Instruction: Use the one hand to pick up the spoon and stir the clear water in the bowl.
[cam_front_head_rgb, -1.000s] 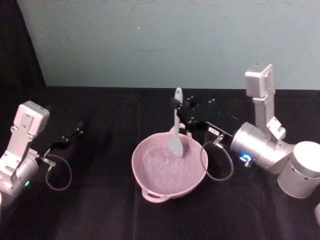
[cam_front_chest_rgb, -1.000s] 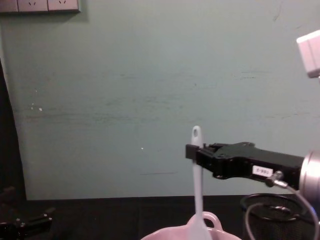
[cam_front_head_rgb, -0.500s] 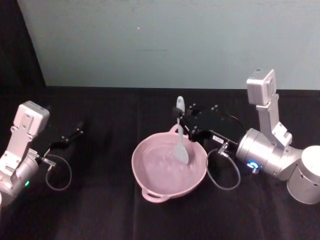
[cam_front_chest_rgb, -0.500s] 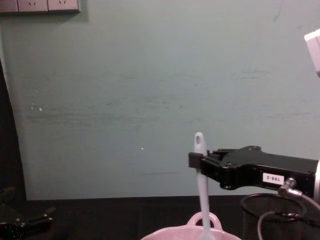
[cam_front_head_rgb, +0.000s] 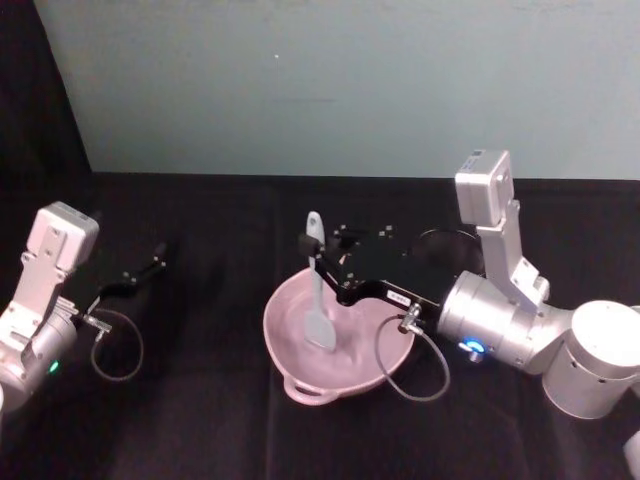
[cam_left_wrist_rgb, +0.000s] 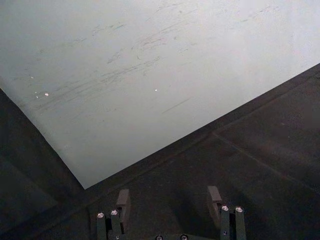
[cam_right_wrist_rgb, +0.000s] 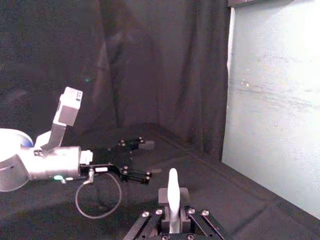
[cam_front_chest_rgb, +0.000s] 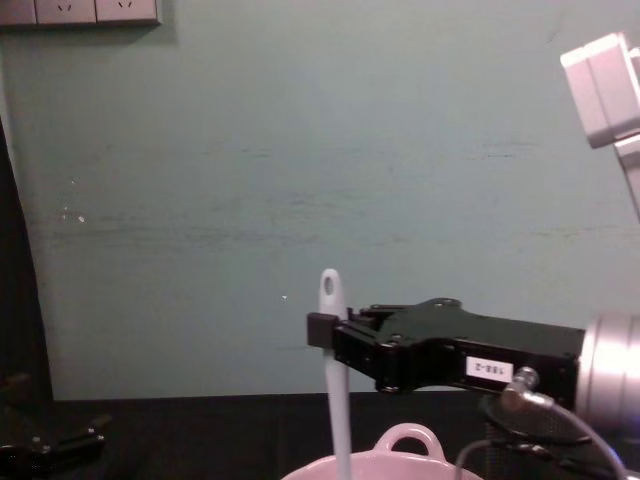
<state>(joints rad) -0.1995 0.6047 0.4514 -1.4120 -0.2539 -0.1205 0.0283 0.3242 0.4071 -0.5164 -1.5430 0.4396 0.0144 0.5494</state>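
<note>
Spoon (cam_front_head_rgb: 317, 290) stands nearly upright in my right gripper (cam_front_head_rgb: 320, 262), which is clamped on the upper handle just below the oval hole. Its paddle end dips into the water a little left of the middle of the pink bowl (cam_front_head_rgb: 275, 335). My left gripper (cam_front_head_rgb: 150, 268) rests spread wide on the black table (cam_front_head_rgb: 200, 420), well apart.

I judge the main risk to be a wide sweep knocking the blade against the bowl's wall and slopping water. The cable loop (cam_front_head_rgb: 405, 365) at my wrist hangs by the right rim and could catch it. A fast stroke might twist the slim handle in my grip. Open room lies across the bowl's middle. The mesh cup (cam_front_head_rgb: 447, 240) sits close behind my arm.
</note>
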